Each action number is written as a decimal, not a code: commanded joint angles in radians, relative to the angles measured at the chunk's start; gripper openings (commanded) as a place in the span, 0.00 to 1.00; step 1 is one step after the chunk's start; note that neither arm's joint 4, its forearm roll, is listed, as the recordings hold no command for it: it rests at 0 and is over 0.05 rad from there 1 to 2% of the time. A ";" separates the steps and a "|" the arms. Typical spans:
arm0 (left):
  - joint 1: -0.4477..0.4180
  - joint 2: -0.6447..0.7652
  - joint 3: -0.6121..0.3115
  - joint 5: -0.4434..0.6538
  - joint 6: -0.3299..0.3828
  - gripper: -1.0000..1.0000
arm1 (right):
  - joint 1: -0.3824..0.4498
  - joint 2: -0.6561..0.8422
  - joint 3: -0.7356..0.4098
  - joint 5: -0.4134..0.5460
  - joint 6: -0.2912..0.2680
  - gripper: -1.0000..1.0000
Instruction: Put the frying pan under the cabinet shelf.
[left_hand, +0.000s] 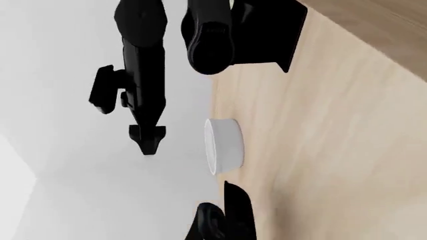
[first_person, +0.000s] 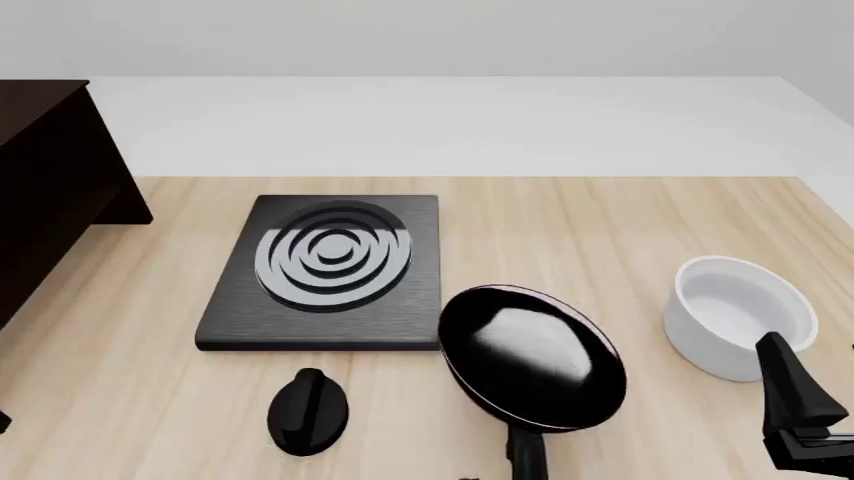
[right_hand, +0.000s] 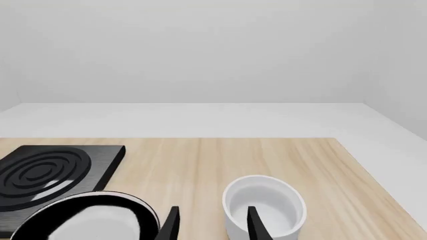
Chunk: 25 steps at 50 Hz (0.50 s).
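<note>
The round black frying pan with a light grey inside (first_person: 533, 360) is tilted up above the counter's near edge, long handle pointing at the arms. Right gripper (right_hand: 209, 225), fingers parted and empty, is nearer; can't tell the left's.

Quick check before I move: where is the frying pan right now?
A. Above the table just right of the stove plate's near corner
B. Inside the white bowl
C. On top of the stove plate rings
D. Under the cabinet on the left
A: in the front view the frying pan is tilted up above the table beside the stove plate, far from the cabinet.
</note>
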<state>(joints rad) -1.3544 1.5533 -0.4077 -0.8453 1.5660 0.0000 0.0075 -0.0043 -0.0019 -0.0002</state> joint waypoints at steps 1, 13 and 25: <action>-0.003 -0.121 0.001 0.004 0.103 0.00 | 0.000 0.000 0.000 0.000 0.000 1.00; 0.030 -0.175 0.019 -0.035 0.159 0.00 | 0.000 0.000 0.000 0.000 0.000 1.00; 0.098 -0.209 0.038 -0.105 0.196 0.00 | 0.000 0.000 0.000 0.000 0.000 1.00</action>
<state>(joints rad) -1.3008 1.3925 -0.3689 -0.8905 1.7165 -0.0001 0.0075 -0.0043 -0.0019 -0.0002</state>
